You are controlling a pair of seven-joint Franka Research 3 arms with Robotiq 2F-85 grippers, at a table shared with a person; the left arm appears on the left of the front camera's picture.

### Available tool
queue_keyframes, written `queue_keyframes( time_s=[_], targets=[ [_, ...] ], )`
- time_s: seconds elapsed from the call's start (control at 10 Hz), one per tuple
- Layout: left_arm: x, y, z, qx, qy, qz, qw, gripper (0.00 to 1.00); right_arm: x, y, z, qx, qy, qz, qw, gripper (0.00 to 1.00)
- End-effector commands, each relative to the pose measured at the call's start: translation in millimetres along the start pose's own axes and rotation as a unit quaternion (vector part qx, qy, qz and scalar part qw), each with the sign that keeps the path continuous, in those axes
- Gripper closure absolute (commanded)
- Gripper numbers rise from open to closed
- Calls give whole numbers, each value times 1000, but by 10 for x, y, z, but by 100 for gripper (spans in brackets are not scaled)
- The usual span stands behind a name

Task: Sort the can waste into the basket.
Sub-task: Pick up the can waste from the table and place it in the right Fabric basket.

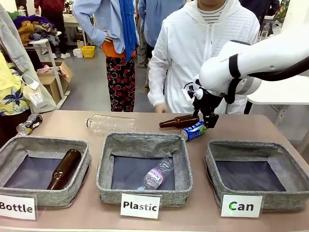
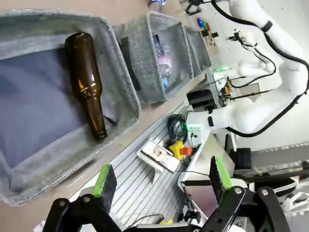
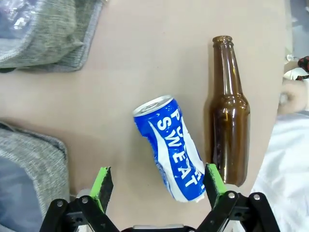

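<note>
The right gripper (image 1: 208, 121) hangs over the blue can (image 1: 193, 131), jaws apart. In its wrist view the green pads (image 3: 103, 182) straddle the can's lower end. Whether the pad at four o'clock touches the can is hard to tell. The can lies dented on the counter (image 1: 145, 220) at the Can basket's (image 1: 251, 145) eleven o'clock, just beside a brown bottle (image 3: 227, 121) whose base the gripper hides. From the front, the gripper's fingers cover part of that bottle and the can's far end. The crushed can (image 1: 29, 123) sits at the Bottle basket's (image 1: 43, 142) eleven o'clock, its label unreadable. The left gripper (image 2: 162, 176) is spread wide over the counter's near edge, gripping nothing.
</note>
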State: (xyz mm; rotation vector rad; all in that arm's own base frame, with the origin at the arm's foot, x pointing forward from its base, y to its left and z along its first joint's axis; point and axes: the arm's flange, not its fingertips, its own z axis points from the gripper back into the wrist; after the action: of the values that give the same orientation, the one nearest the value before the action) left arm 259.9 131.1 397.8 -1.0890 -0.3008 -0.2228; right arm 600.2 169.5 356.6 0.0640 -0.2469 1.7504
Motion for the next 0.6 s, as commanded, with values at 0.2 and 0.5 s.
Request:
queue_keyframes(
  time_s=[0.2, 0.5],
  targets=[
    [-71, -174, 41, -32, -2, -7, 999, 0, 20, -199, -172, 10, 19, -15, 1000, 0],
    [-71, -174, 41, -32, -2, -7, 999, 0, 53, -218, -371, 26, 31, -11, 999, 0]
  ],
)
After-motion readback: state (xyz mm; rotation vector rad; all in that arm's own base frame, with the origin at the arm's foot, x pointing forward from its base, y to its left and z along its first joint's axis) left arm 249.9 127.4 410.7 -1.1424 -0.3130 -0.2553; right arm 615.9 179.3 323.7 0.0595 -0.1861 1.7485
